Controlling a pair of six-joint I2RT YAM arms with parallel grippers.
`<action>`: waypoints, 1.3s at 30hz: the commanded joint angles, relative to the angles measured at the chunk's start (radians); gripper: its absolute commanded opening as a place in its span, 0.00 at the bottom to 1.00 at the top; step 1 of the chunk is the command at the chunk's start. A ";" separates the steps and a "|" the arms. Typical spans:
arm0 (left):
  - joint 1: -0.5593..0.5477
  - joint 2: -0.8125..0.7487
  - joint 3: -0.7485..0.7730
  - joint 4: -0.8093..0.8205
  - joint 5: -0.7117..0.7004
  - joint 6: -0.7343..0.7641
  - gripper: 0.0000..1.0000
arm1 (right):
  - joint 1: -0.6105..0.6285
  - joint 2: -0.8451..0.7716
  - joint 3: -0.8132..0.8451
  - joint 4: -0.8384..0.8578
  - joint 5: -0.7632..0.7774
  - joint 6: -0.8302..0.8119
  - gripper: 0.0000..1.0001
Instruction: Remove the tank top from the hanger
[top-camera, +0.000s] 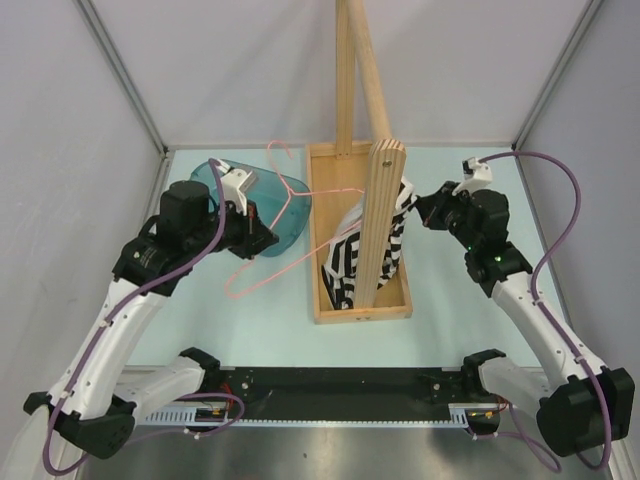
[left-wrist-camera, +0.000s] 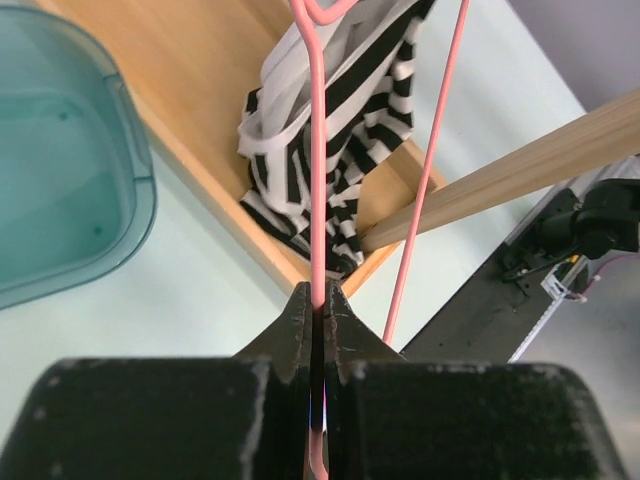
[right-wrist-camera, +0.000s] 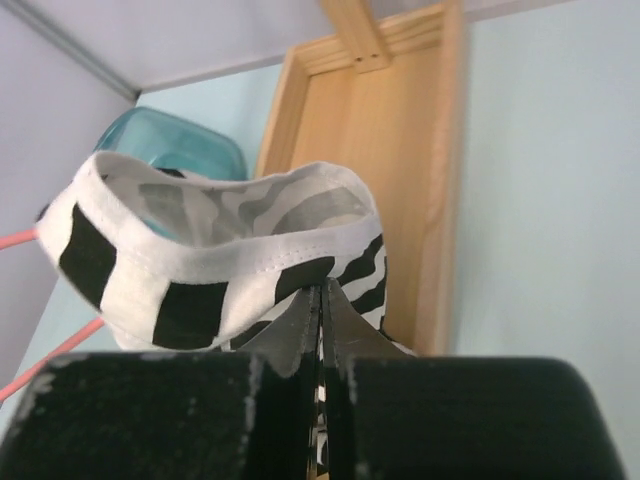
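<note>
A pale mint table (top-camera: 270, 320) sits in a booth of plain light-grey walls (top-camera: 60, 100) joined by metal corner bars. The surface is smooth and matte.

A long, shallow tray (top-camera: 362, 313) of light wood lies mid-table, running from near to far. A thick layered-wood beam (top-camera: 378, 220) rises out of it. Just beside the tray's left edge stands a rounded bin (top-camera: 292, 222) of clear teal plastic.

The tank top (top-camera: 345, 255) is soft, with black and white stripes and white hems. It hangs over the tray beside the beam.

The hanger (left-wrist-camera: 316, 180) is thin pink wire. It hangs left of the tray, over the bin and the table, and one end reaches across to the beam. Whether it is still threaded through the fabric cannot be told.

The left gripper (left-wrist-camera: 318, 300) is pinched closed on the wire, which runs straight out between its black fingers.

The right gripper (right-wrist-camera: 321, 300) is at the tray's right edge. It is clamped tight on a fold of the tank top, and a white-hemmed opening arches just above its fingertips.
</note>
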 joint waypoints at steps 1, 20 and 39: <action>0.002 -0.030 0.028 -0.055 -0.137 -0.005 0.00 | -0.036 -0.056 -0.005 -0.052 0.125 0.043 0.00; 0.003 -0.013 0.228 0.035 -0.071 0.082 0.00 | -0.001 -0.137 0.029 -0.287 -0.204 -0.042 0.77; -0.273 0.377 0.632 0.102 -0.370 0.455 0.00 | -0.077 -0.341 0.079 -0.467 -0.131 -0.088 0.95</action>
